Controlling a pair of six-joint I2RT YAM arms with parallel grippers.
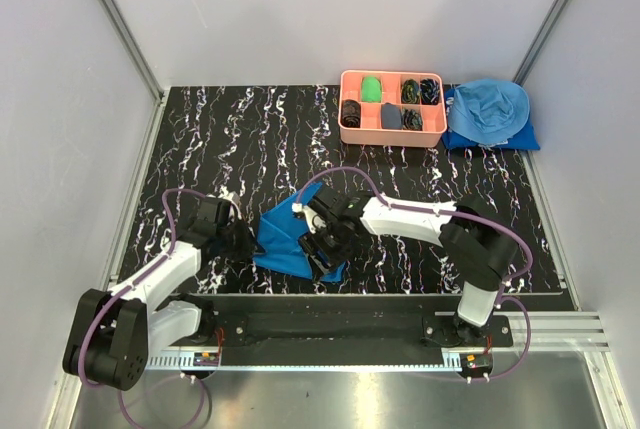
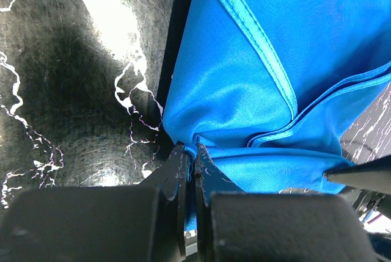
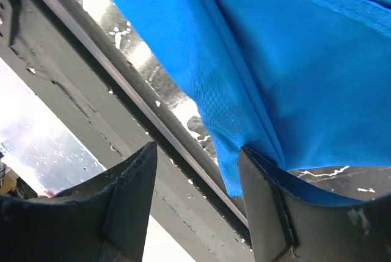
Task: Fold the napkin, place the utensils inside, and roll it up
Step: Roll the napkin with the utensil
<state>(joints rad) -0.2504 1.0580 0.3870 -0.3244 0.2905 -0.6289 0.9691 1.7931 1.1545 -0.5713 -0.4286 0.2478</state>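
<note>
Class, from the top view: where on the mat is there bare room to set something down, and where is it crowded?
Free: far left of the mat, from wall to tray; and right middle, between tray and right arm. Crowded: front centre, left end effector and right end effector at the napkin; far right, tray and cloth heap.

No legible text or labels anywhere
</note>
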